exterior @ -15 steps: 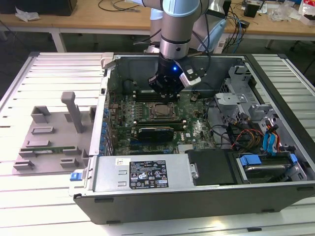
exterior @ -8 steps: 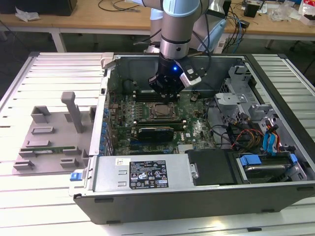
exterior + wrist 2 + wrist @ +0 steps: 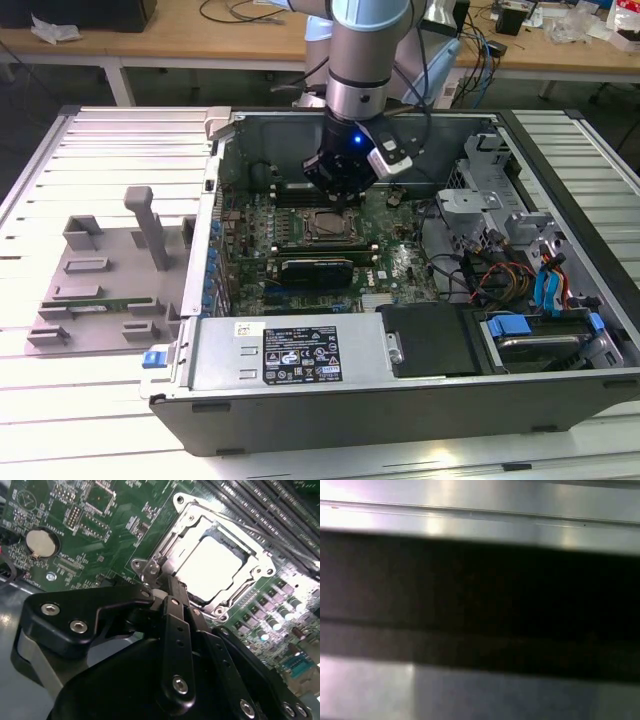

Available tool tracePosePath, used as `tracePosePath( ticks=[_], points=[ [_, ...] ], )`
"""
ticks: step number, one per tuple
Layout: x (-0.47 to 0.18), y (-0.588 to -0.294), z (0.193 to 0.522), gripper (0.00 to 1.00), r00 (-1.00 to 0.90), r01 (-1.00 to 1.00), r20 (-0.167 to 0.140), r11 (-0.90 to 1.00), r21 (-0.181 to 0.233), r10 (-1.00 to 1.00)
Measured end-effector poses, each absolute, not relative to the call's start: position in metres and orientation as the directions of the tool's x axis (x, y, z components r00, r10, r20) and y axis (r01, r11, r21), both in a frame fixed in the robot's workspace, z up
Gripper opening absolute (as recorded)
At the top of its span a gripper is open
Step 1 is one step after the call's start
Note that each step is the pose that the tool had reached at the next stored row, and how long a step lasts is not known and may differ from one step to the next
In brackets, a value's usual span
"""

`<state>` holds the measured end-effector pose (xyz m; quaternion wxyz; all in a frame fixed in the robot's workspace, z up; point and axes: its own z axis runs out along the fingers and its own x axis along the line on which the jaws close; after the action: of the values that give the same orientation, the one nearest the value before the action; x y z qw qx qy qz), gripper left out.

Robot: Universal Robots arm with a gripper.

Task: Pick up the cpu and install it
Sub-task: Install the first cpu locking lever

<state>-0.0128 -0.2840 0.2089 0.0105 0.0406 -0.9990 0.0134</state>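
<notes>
An open computer case (image 3: 400, 400) is lying on a slatted table (image 3: 100, 150); a grey plastic tray (image 3: 100, 270) is sitting at its 9 o'clock.

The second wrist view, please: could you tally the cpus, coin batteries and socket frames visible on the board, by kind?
cpu: 1
coin battery: 1
socket frame: 1
Total: 3
</notes>
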Motion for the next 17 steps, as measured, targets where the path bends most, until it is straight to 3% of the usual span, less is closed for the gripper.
tracePosePath(
  ticks=[17],
  points=[
    [-0.013,-0.306,0.232,0.11,-0.996,-0.081,0.023,0.996,-0.048,-0.08]
  ],
)
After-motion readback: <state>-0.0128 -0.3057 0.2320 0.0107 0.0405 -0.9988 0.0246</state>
